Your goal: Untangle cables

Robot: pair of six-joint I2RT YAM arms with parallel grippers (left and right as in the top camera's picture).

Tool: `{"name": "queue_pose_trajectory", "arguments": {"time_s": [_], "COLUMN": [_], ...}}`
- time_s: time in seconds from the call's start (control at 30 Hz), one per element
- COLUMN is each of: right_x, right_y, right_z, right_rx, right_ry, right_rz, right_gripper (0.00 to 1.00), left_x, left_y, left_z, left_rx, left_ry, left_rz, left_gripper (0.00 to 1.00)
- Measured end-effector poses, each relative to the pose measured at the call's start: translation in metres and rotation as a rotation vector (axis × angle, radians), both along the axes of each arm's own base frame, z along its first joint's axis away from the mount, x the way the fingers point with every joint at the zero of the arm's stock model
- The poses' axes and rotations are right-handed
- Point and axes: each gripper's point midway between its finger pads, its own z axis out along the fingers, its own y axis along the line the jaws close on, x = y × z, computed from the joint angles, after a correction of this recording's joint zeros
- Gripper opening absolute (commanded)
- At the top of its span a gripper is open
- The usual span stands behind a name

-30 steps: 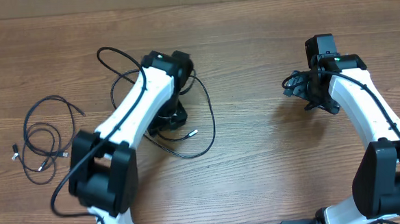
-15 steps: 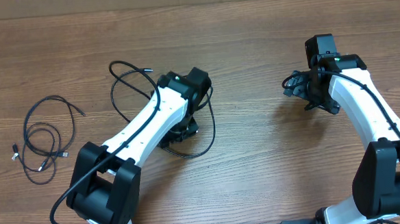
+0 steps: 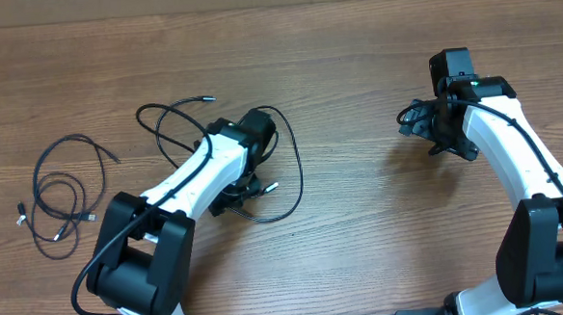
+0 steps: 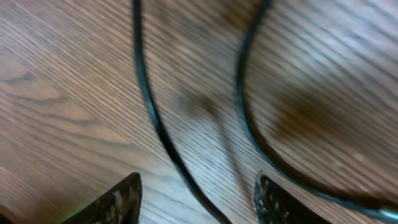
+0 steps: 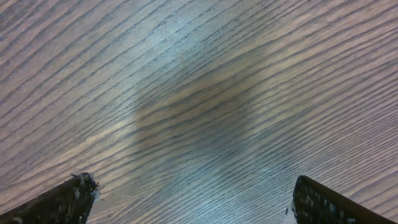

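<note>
Untangling job, seen from the room: the wooden counter (image 3: 354,67) carried two black-and-white arms. The left arm (image 3: 191,177) stretched out over the work, and the right arm (image 3: 513,155) stood well apart on the other side.

The tangled cables (image 3: 300,181) lay in loose black loops at centre-left of the counter, under and around the left arm's wrist. A second bunch of cords (image 3: 37,170) sat on its own near the left edge, apparently clear of the knot.

The left tool (image 4: 198,198) hung low over the wood with its fingers (image 4: 118,199) apart and nothing clamped. The right tool (image 5: 193,199) stood wide apart over bare grain, holding nothing.

From the left wrist, one strand (image 4: 149,106) ran down into the gap between the fingers, while a curved strand (image 4: 245,118) swept past the far finger. A silver plug tip (image 3: 271,187) lay just beside the left wrist.

The step in hand looked to be singling out one strand. Done well, the left tool would close on that one strand alone, keeping the curved strand outside the fingers. It would then draw the strand slowly toward bare wood, following it out to its free plug end. A quick pull risked dragging the whole heap along and tightening any crossing. The idle right tool could usefully come across to pin the remaining loops.
</note>
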Motion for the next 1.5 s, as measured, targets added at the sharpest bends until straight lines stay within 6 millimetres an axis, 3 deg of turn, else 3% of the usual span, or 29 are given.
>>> {"name": "queue_pose_trajectory", "arguments": {"time_s": [0.37,0.63,1.03,1.33,1.37,1.43,1.5], "right_x": [0.000,0.000,0.000,0.000,0.000,0.000,0.000], "right_y": [0.000,0.000,0.000,0.000,0.000,0.000,0.000], "right_z": [0.000,0.000,0.000,0.000,0.000,0.000,0.000], "right_rx": [0.000,0.000,0.000,0.000,0.000,0.000,0.000], "right_ry": [0.000,0.000,0.000,0.000,0.000,0.000,0.000], "right_rz": [0.000,0.000,0.000,0.000,0.000,0.000,0.000], "right_gripper": [1.00,1.00,1.00,1.00,1.00,1.00,1.00], "left_x": [0.030,0.067,0.070,0.075,0.076,0.077,0.077], "left_y": [0.013,0.022,0.022,0.018,0.018,0.016,0.016], "left_z": [-0.018,-0.017,-0.028,-0.030,-0.030,-0.030,-0.030], "left_rx": [-0.094,-0.129,-0.130,-0.143,-0.145,-0.151,-0.152], "left_ry": [-0.082,-0.189,-0.207,-0.250,-0.253,-0.262,-0.265], "left_rz": [-0.002,-0.080,-0.196,-0.241,-0.249,-0.259,-0.263], "left_gripper": [0.57,0.59,0.47,0.22,0.12,0.05,0.05]}}
